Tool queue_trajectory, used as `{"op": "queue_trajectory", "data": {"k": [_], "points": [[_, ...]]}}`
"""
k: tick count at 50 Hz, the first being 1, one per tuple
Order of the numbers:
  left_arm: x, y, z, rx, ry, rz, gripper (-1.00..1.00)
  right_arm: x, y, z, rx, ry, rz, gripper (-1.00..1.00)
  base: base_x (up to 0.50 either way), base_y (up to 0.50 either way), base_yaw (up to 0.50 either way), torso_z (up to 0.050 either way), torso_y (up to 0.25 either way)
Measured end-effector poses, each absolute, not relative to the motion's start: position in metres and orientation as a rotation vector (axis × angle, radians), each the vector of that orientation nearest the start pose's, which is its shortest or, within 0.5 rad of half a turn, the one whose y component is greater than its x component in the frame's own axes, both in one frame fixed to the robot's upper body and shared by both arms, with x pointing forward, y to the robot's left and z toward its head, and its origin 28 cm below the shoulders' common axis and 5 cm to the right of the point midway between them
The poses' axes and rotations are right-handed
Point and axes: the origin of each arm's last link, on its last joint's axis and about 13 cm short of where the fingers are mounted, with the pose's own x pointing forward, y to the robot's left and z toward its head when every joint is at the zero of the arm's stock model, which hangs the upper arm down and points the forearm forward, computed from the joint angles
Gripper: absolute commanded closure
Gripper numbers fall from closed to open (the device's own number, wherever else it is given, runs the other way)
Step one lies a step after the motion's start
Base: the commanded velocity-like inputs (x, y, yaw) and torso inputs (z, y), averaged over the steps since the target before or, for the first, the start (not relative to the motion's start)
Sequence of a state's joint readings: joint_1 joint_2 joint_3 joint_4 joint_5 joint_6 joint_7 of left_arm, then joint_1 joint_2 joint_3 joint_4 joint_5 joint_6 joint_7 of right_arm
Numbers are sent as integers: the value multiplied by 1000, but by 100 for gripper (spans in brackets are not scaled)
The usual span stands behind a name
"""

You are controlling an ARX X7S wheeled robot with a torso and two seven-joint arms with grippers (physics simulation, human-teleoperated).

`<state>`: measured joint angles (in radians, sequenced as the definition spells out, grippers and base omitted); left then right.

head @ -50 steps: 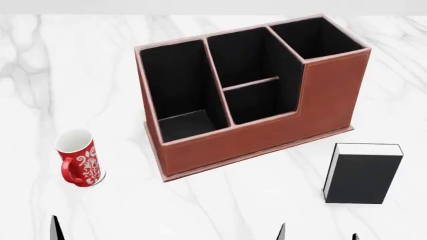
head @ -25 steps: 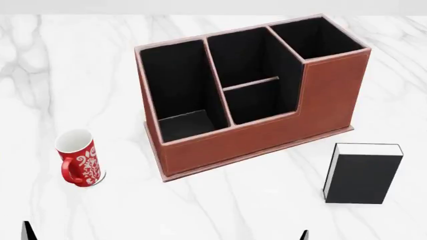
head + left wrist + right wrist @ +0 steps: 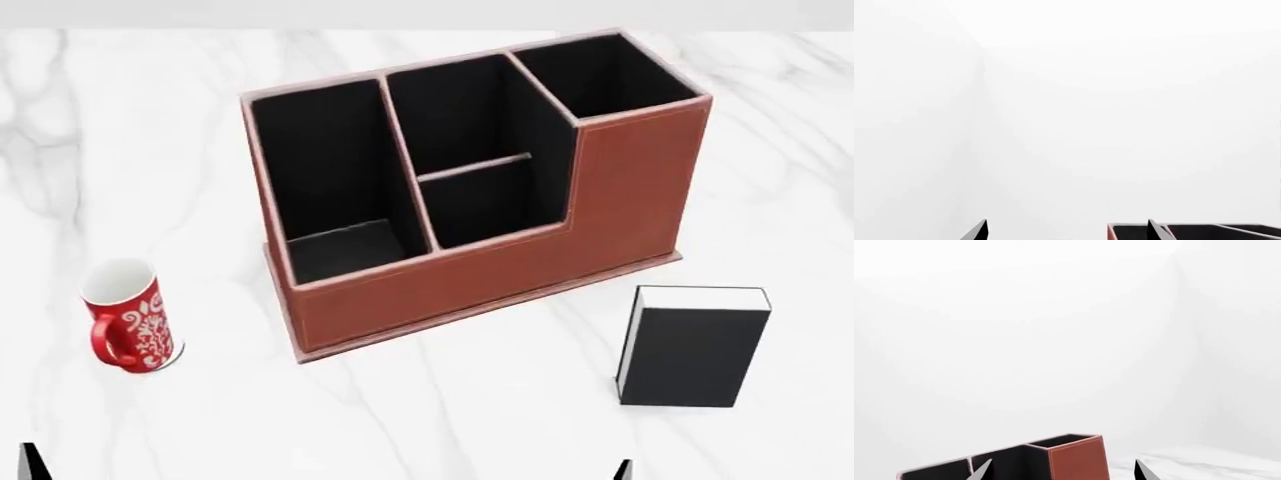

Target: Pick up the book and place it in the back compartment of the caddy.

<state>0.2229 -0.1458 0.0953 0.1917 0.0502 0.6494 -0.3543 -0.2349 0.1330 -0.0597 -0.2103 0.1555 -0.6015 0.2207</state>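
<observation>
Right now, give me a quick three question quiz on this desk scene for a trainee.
1. True or false: the book lies on the table, outside the caddy.
2. Multiple choice: in the head view, the mug stands A) inside the caddy, B) on the book, C) on the table at the caddy's left.
3. Fill in the missing word: the caddy's four cells are lined in ____.

Key
1. True; the book rests by the caddy's tall end.
2. C.
3. Black.
</observation>
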Motion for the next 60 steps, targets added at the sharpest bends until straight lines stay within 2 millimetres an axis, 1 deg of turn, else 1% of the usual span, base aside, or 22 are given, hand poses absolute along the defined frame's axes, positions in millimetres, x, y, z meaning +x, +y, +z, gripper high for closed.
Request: {"op": "queue_trajectory", "data": {"k": [60], "points": [[160, 212, 55, 24, -628, 176, -100, 160, -113, 55, 134, -543, -151, -100, 0, -233, 0, 0, 0]]}}
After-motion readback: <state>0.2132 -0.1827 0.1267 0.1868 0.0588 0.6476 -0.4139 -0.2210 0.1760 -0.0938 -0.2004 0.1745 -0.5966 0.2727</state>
